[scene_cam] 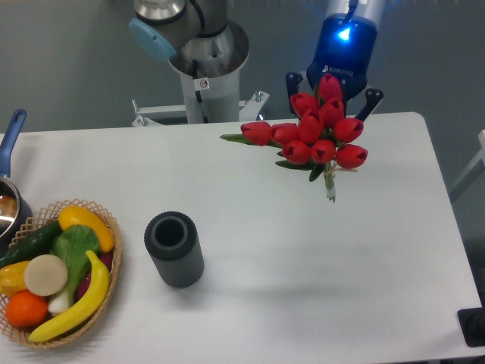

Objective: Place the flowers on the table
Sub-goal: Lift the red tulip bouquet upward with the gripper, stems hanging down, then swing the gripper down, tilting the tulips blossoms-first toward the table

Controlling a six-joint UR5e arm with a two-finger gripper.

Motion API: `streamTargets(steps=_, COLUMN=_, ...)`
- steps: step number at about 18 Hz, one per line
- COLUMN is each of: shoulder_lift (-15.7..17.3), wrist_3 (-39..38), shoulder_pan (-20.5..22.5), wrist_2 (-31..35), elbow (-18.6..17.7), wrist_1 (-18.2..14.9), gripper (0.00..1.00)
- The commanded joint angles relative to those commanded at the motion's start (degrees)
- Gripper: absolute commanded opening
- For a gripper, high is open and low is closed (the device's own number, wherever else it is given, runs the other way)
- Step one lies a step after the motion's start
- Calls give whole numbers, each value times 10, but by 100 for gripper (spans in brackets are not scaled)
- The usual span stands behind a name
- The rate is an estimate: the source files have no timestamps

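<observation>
While the flowers (318, 136) are held up off the table (303, 250), several things stand far to the gripper's left and must be reckoned with. At the far-left edge a pot (9, 199) is partly seen, and just below it a basket (57, 273) of fruit and vegetables. Nearer, but well apart from the bunch, a dark cylinder (174, 249) stands upright with its mouth open. The gripper (332, 85) is seen at the back of the table; its dark finger links show on either side of the blooms, and the bunch appears to be clamped there, stems hanging down and tilted, though the contact itself is hidden by the red heads.

A slip is judged the main risk: the hold seems to sit high among the heads, so the bunch could pivot or drop stem-first and roll. A leaf juts out to the left and could catch on the way down. Blooms could be crushed if the descent is pressed too far.

Bare white surface lies below and in front of the gripper. The right edge is near and the back edge nearer.
</observation>
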Motion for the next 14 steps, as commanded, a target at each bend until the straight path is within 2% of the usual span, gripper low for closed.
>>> streamTargets(steps=7, shoulder_lift=4, wrist_3=4, shoulder_pan=-29, wrist_2=142, elbow=-17, wrist_1=-2, gripper=43)
streamTargets(steps=14, shoulder_lift=-26, wrist_3=11, shoulder_pan=-69, wrist_2=292, elbow=-18, wrist_1=-2, gripper=43)
